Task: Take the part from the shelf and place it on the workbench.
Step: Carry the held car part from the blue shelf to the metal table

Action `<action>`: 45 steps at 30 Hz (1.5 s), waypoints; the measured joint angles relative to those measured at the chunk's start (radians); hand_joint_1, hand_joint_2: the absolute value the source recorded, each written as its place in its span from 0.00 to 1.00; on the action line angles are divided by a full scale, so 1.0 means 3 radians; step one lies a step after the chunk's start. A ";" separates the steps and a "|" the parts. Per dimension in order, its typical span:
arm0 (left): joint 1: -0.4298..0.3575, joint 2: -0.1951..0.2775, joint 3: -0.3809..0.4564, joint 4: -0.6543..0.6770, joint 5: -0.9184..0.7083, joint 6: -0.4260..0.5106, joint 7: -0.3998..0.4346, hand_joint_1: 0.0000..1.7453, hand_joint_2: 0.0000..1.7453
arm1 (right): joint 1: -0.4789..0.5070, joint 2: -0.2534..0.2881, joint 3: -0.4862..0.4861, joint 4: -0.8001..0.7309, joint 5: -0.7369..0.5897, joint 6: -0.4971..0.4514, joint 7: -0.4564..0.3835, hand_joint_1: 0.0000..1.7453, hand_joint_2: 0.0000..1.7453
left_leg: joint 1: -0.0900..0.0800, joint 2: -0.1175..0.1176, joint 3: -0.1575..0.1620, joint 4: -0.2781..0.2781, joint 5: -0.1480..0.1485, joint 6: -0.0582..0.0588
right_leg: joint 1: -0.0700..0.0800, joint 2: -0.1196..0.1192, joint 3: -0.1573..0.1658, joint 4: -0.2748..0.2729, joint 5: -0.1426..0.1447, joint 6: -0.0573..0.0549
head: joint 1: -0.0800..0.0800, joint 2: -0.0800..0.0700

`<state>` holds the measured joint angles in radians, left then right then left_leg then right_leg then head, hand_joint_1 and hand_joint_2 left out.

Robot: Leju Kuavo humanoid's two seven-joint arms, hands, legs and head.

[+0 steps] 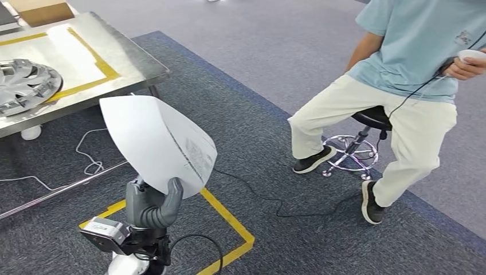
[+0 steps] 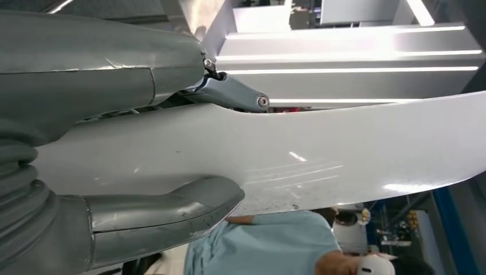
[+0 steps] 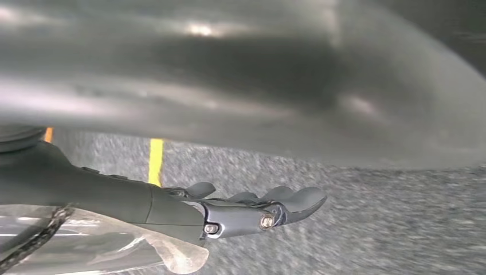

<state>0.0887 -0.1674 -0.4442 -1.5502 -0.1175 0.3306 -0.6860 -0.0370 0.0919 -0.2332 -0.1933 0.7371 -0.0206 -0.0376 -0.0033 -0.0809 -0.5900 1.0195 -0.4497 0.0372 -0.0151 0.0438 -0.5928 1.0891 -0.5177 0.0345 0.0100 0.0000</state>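
While a seated person looks on from a stool, the robot's left hand grips a white curved part, thumb on one face and fingers on the other, the panel rising above the fingertips over grey carpet. Beyond the part stands the steel workbench, a silver wheel cover lying on it. The right hand hangs with fingers extended together, holding nothing, above carpet marked with yellow tape.
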 joint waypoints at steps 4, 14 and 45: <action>-0.0039 -0.0010 0.0018 0.0002 -0.0018 -0.0053 0.0035 1.00 1.00 | -0.0041 0.0001 -0.0006 0.0000 0.0005 0.0028 0.0047 0.00 0.00 | 0.0009 -0.0132 -0.0049 0.0011 0.0024 -0.0079 | -0.0008 0.0084 0.0140 -0.0264 0.0050 -0.0021 | -0.0005 0.0000; -0.0074 -0.0017 0.0047 0.0027 0.0001 -0.0136 0.0049 1.00 1.00 | -0.0045 0.0006 -0.0016 0.0000 0.0033 0.0052 0.0040 0.00 0.00 | 0.0015 0.0286 -0.0271 0.0567 -0.0148 -0.0165 | 0.0002 -0.0366 0.0195 -0.0286 0.0024 -0.0096 | -0.0049 0.0000; -0.0098 -0.0034 0.0078 0.0060 -0.0081 -0.0223 0.0055 1.00 1.00 | -0.0049 0.0008 -0.0063 -0.0002 0.0100 0.0109 0.0040 0.00 0.00 | 0.0018 0.0314 -0.0241 0.0526 -0.0148 -0.0132 | -0.0003 -0.0386 0.0167 -0.0265 0.0031 -0.0084 | -0.0061 0.0000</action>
<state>0.0593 -0.1777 -0.4208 -1.5321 -0.1417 0.2638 -0.6695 -0.0517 0.0942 -0.2522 -0.1938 0.7672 0.0120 -0.0256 0.0020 0.0133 -0.6622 1.1773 -0.4940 -0.0025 -0.0161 -0.0721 -0.5426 1.0097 -0.5084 0.0092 -0.0084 0.0000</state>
